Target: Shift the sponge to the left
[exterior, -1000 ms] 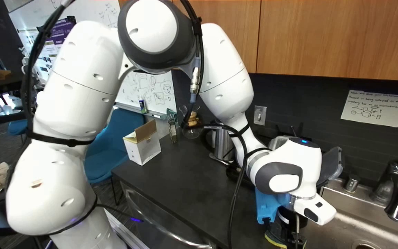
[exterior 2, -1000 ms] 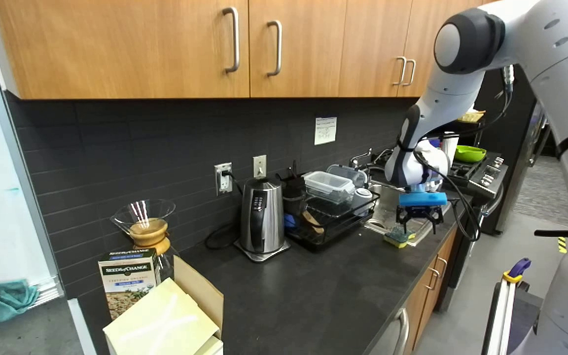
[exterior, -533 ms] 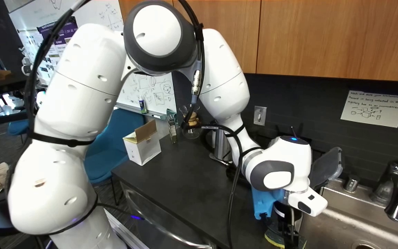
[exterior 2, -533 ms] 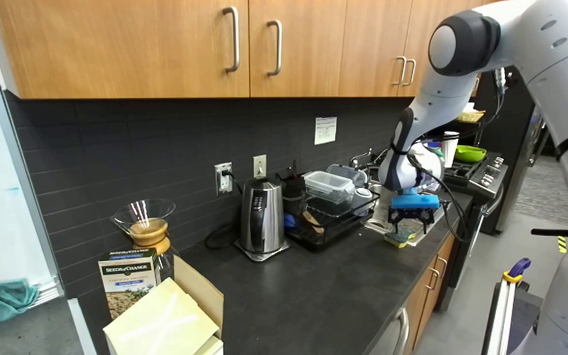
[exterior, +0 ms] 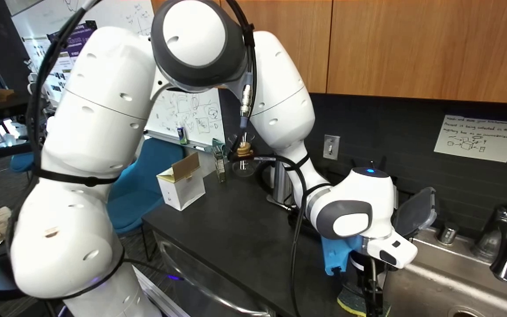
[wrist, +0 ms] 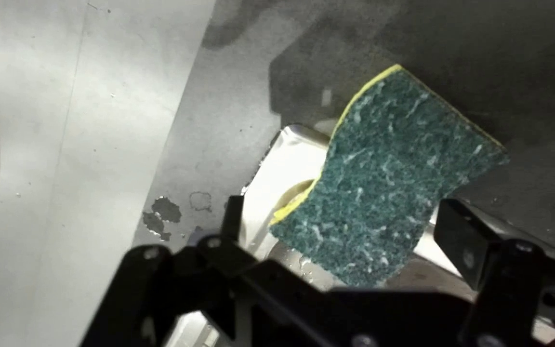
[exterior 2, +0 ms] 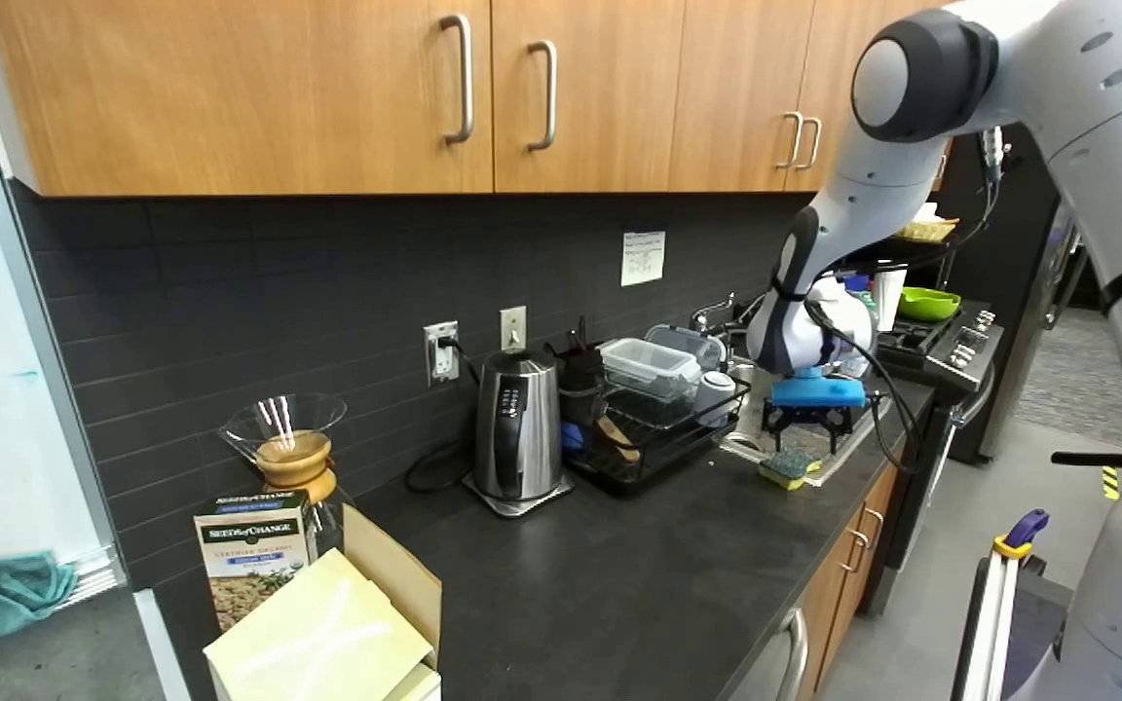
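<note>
The sponge (wrist: 383, 183) lies flat with its dark green scouring side up and a yellow edge showing. It spans the dark counter and the sink's metal rim. It also shows in both exterior views, below the gripper (exterior 2: 790, 467) and partly hidden behind the fingers (exterior: 351, 306) in one of them. My gripper (wrist: 342, 217) is open and empty, with its fingers apart on either side of the sponge's near end in the wrist view. In an exterior view the gripper (exterior 2: 806, 440) is just above and behind the sponge. Whether a fingertip touches the sponge cannot be told.
The metal sink (exterior: 451, 286) and faucet (exterior: 506, 246) are beside the gripper. A black dish rack (exterior 2: 658, 448) with clear containers (exterior 2: 654, 365) and a steel kettle (exterior 2: 517, 428) stand along the wall. An open cardboard box (exterior: 182, 187) stands at the counter's far end.
My arm and gripper have moved left in both exterior views, closer to over the sponge. The gripper stays open. The sponge has not visibly moved.
</note>
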{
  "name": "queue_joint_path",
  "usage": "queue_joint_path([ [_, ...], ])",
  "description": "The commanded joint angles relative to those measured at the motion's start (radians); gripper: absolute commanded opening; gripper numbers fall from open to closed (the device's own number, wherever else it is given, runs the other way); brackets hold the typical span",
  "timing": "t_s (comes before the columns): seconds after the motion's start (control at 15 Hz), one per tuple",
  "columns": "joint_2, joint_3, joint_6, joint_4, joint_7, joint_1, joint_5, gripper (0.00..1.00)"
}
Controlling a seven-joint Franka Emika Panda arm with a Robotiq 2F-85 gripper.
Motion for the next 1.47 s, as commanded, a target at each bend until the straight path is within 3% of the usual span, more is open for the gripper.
queue_joint_path([
  [0.0,-0.002,0.036,0.034,-0.002,-0.064,-0.052,0.046,1.00],
  [0.47,0.005,0.107,0.064,-0.006,-0.114,-0.100,0.105,1.00],
  [1.4,0.045,0.141,0.088,-0.012,-0.108,-0.082,0.128,1.00],
])
